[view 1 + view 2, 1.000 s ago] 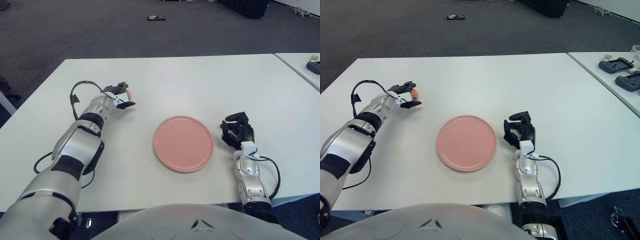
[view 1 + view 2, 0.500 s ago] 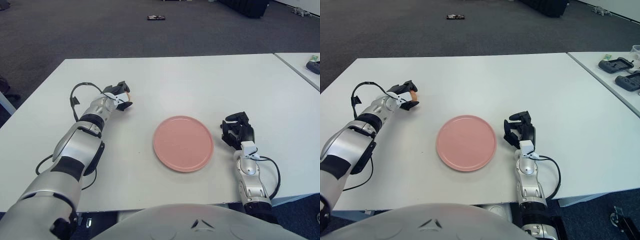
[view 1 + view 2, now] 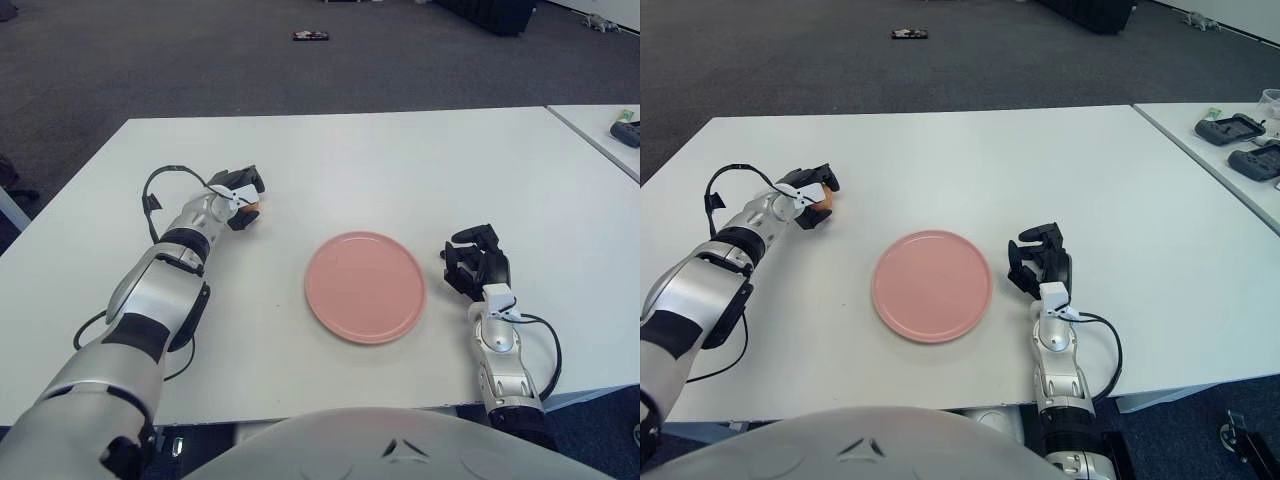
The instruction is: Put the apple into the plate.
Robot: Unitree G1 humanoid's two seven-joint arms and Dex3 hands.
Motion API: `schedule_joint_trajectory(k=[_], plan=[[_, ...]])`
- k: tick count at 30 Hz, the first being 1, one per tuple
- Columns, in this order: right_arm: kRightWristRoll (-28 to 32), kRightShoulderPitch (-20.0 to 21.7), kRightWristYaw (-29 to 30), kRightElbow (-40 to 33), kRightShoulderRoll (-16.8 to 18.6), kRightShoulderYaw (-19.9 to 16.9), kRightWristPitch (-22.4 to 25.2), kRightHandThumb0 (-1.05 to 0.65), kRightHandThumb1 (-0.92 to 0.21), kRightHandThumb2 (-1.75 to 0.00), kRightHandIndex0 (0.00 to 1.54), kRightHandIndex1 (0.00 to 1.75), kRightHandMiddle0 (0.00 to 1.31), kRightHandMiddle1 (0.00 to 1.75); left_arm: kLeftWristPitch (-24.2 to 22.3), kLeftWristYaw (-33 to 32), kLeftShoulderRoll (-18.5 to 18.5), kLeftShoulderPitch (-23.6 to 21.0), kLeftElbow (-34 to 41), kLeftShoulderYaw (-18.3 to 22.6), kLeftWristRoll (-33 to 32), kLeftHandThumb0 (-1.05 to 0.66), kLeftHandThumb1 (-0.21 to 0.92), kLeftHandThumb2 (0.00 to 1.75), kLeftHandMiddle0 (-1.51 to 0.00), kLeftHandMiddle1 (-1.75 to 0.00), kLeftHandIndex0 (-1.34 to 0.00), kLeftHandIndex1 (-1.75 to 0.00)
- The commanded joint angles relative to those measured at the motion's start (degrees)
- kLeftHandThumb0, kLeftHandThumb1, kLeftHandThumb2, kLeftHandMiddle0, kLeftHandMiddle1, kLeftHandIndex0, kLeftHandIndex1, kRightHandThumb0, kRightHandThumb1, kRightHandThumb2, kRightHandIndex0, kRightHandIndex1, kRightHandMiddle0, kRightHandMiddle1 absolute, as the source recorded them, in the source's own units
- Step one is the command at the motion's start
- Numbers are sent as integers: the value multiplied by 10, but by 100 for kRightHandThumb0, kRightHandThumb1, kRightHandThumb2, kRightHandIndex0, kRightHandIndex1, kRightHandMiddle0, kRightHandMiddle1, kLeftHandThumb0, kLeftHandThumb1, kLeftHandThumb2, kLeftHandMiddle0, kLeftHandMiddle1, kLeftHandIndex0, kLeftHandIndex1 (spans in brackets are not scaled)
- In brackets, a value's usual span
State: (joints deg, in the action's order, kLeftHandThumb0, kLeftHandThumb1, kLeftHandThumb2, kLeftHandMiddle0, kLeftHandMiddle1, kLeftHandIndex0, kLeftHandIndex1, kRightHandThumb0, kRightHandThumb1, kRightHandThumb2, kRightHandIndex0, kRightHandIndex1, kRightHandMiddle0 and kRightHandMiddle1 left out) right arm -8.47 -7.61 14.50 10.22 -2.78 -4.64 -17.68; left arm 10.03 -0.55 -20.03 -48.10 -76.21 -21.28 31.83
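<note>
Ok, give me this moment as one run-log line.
phase: grasping | left hand: closed around apple, far left on table | plate: empty, centre | right hand: idle, right of plate

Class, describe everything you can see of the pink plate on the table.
The plate is round, plain salmon pink, smooth and matte-looking, with a low raised rim. It lies flat on the white table, near the front edge, and holds nothing. The right hand shows just to its right, apart from it; the left hand is farther off.
</note>
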Motion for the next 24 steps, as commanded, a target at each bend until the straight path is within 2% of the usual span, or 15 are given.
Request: schedule_joint_trajectory(k=[1, 11, 24], plan=[[-3, 1, -2, -8, 2, 1, 6, -37, -75, -77, 61, 115, 29, 175, -24, 21, 7, 50, -25, 1, -3, 0, 9, 155, -83, -164, -55, -175], [1, 1, -3, -7, 3, -1, -2, -37, -74, -78, 63, 116, 30, 175, -24, 19, 10, 53, -24, 24, -23, 0, 5, 159, -85, -164, -57, -175], [-3, 4, -4, -7, 1, -1, -1, -37, -72, -81, 64, 116, 32, 175, -20, 19, 8, 54, -23, 33, -25, 0, 3, 162, -87, -165, -59, -175]])
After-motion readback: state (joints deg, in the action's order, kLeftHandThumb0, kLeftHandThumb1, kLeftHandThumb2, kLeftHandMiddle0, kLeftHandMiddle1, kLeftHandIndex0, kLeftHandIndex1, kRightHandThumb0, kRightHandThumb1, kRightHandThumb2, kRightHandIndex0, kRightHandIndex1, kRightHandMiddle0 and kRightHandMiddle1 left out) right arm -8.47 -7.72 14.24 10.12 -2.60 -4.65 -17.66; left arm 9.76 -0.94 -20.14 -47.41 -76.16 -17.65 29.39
